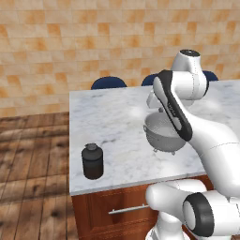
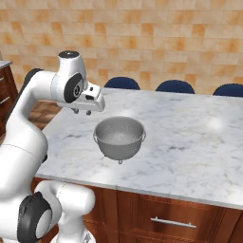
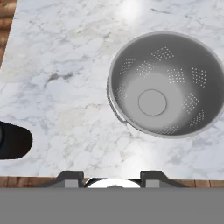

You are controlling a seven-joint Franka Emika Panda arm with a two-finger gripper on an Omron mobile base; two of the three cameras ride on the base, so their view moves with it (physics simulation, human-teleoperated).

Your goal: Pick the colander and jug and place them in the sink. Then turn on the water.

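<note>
Colander: you have one colander [image 2: 119,137], a wide silver bowl standing upright on the marble counter [image 2: 190,137], near the counter's front edge. Take it as your landmark.
Colander inside: the hand view looks straight down into it [image 3: 166,83]; you can count patches of tiny holes around a round flat bottom, and a thin handle on the rim side facing the jug.
Colander feet: the left base view shows small feet under the bowl [image 1: 161,133], partly behind the arm.
Jug: you have one jug [image 1: 92,161], dark, lidded, upright on the same counter, well apart from the colander and close to the counter's corner. In the hand view just a dark rounded piece of it [image 3: 13,140] sits at the frame edge, on the colander's handle side.
Gripper: one gripper [image 2: 82,112], above the counter beside the colander, on the jug's side of it, touching neither. Its two finger tips [image 3: 70,178] stand apart with nothing between them; you can't tell from the pictures how wide that gap really is.
Chairs: you can count three blue chair backs [image 2: 122,83] behind the counter's far edge in the right base view, beyond the colander.
Drawer: a wooden front with a metal handle [image 1: 127,209] sits under the counter, below the colander.
</note>
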